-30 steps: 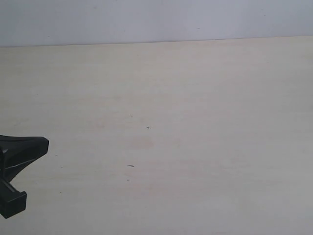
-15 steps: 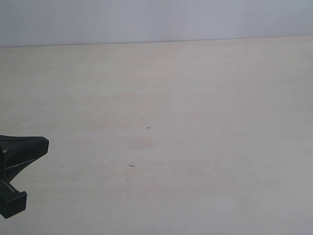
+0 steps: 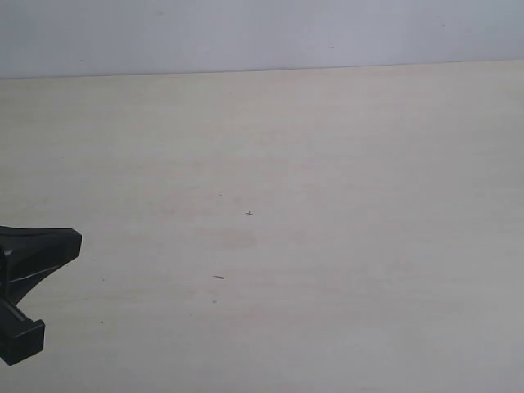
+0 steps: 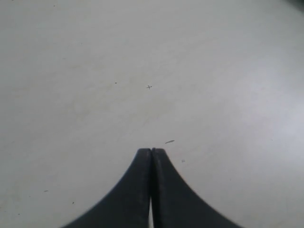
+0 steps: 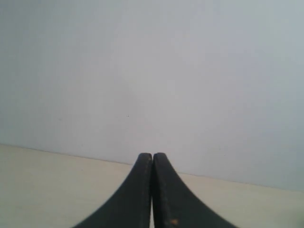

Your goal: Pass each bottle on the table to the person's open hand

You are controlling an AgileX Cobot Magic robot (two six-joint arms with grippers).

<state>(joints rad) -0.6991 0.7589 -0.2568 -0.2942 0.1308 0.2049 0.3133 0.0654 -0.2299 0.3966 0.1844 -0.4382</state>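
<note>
Only the right gripper has moved since a sec ago: left gripper (image 4: 152, 152) is in the same spot, poking in at the left edge of the exterior view, over the table (image 3: 344, 180). Its two black fingers are pressed flat together, tip to tip, w/ nothing between them. Right gripper (image 5: 152, 155) is pinched closed the same way, also empty. It's outside the exterior view, and its wrist cam looks past the tips at a pale blue-grey wall (image 5: 156, 71) w/ a strip of table running below. Table is pale beige w/ faint grain, and the wall meets it along the back. Two small marks on the top: a tiny cross mark (image 3: 249, 214) approx. mid-table and a short dark dash (image 3: 219, 277) a bit nearer the front. In the left wrist cam both lie ahead of the closed tips, the dash close to them and the cross further out. Bottles & the person's open hand: not in any of the three views, so can't say where they are.
</note>
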